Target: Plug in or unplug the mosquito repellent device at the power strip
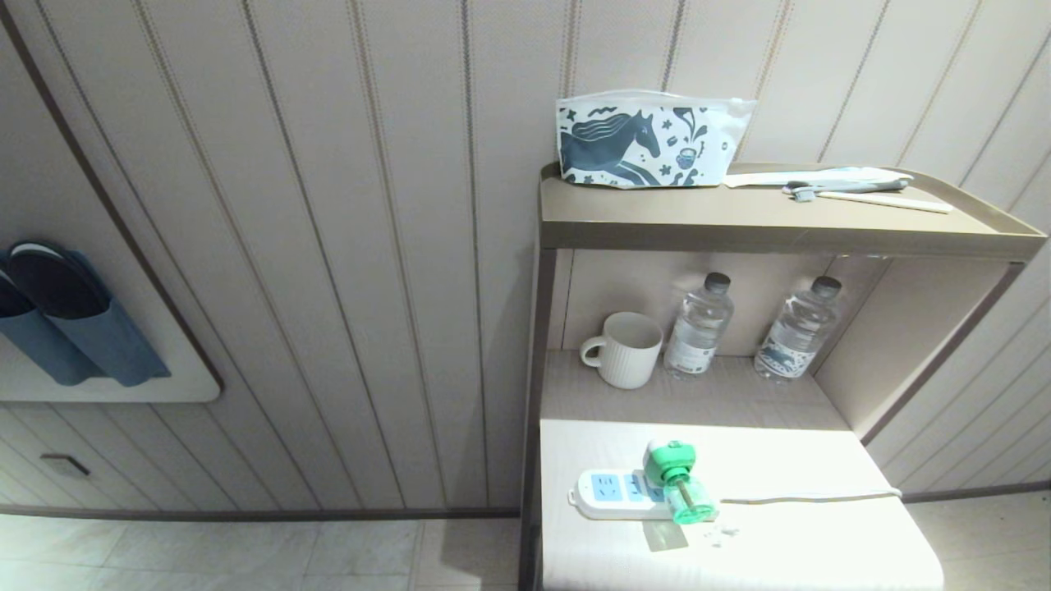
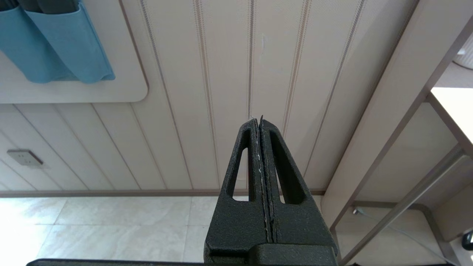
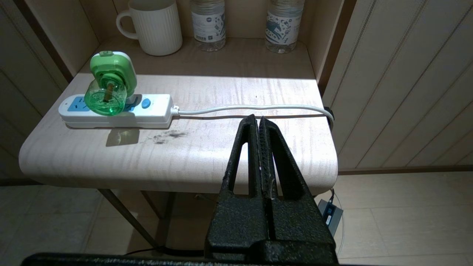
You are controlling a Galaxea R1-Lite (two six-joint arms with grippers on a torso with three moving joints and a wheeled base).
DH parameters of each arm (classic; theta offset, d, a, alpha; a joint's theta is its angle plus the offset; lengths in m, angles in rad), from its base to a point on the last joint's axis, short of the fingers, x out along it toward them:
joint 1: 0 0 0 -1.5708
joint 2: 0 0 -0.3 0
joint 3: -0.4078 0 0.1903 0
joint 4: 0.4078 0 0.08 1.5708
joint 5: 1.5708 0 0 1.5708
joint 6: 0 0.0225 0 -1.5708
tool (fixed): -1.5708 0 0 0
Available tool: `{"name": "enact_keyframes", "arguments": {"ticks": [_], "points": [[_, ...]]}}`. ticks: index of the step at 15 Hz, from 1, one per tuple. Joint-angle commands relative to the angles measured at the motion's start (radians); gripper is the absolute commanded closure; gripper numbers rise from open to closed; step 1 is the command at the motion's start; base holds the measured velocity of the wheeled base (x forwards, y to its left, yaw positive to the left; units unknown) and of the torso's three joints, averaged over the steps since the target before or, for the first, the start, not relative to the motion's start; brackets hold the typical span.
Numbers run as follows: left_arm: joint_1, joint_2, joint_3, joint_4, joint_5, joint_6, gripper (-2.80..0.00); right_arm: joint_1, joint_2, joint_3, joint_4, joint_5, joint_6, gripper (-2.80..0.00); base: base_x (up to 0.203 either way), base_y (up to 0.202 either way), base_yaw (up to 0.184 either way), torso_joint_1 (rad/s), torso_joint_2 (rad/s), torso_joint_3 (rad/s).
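The mosquito repellent device sat plugged into the power strip, its green-and-white head on the strip's socket face and its translucent green bottle pointing toward the near edge of the tabletop. The strip lay flat near the left end of the pale tabletop, with one light-blue socket face free at its left end and its white cord running right to the tabletop's right edge. A small round blue button showed on the strip just right of the device.

On the recessed shelf behind the tabletop stood a ribbed white mug at the left and two clear water bottles to its right. On the upper shelf lay a pouch printed with a horse and, to its right, a toothbrush.

The right gripper hung near the tabletop's near right edge, well apart from the device, fingers pressed together and grasping nothing. The left gripper was off to the left, facing the panelled wall, also clenched and empty. Blue fabric pockets hung on the wall further left
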Motion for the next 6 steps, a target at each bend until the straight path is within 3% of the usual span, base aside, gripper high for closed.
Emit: {"name": "enact_keyframes", "arguments": {"ticks": [1,6], "points": [[0.0,0.001,0.0,0.0,0.0,0.0,0.0,0.0,0.002,0.0,0.0,0.0,0.0,0.0,0.0,0.0,0.0,0.0,0.0,0.0],[0.0,0.001,0.0,0.0,0.0,0.0,0.0,0.0,0.002,0.0,0.0,0.0,0.001,0.0,0.0,0.0,0.0,0.0,0.0,0.0]]}}
